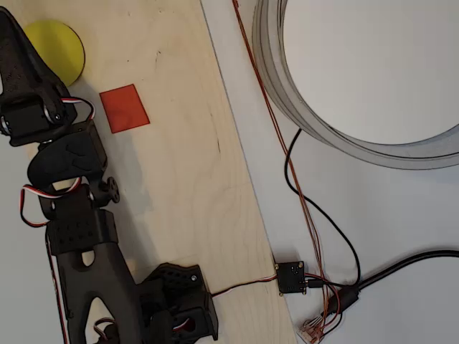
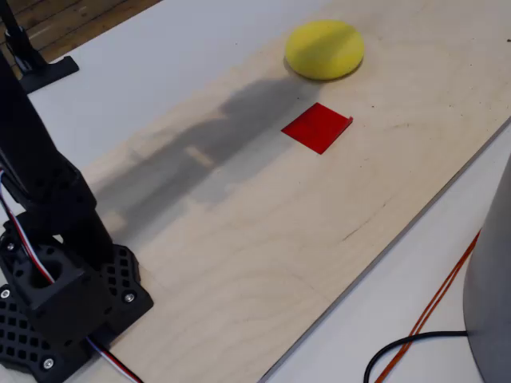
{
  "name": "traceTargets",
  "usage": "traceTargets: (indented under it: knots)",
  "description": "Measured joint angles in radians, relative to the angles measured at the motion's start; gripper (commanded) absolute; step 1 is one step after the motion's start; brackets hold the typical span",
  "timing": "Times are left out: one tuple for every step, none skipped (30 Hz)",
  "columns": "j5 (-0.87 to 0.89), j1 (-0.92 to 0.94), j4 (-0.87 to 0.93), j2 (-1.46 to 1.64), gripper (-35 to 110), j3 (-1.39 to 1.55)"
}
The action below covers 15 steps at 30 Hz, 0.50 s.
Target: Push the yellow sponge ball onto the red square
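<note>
Two task things lie on the pale plywood board (image 2: 263, 263): the round, bright yellow foam sponge ball (image 2: 324, 49) toward the far end in the fixed view, and the small flat orange-red square patch (image 2: 317, 127) just nearer, close by but apart from it. In the overhead view the ball (image 1: 57, 50) sits at the top left, the square (image 1: 124, 108) down and right of it. The black arm (image 1: 50, 136) reaches beside the ball's left; its claw's state cannot be told.
</note>
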Motion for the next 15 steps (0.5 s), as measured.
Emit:
traceTargets:
  knots:
    - [0.000, 0.000, -0.003, 0.000, 9, 0.009]
    - [0.018, -0.011, -0.038, 0.006, 9, 0.086]
    - [0.044, -0.034, -0.083, -0.006, 9, 0.201]
    - [0.046, -0.057, -0.152, -0.031, 9, 0.354]
    - [0.044, -0.067, -0.238, -0.043, 9, 0.489]
    - [0.049, -0.074, -0.313, -0.041, 9, 0.538]
    - [0.052, -0.069, -0.374, -0.029, 9, 0.558]
    - [0.054, -0.067, -0.405, -0.034, 9, 0.571]
    - [0.055, -0.075, -0.417, -0.038, 10, 0.589]
    - [0.055, -0.087, -0.420, -0.037, 11, 0.589]
    - [0.055, -0.092, -0.414, -0.029, 11, 0.588]
    - [0.055, -0.091, -0.388, -0.023, 12, 0.586]
    - [0.055, -0.087, -0.353, -0.012, 13, 0.584]
    - [0.055, -0.094, -0.304, 0.014, 13, 0.577]
    - [0.055, -0.110, -0.245, 0.037, 14, 0.558]
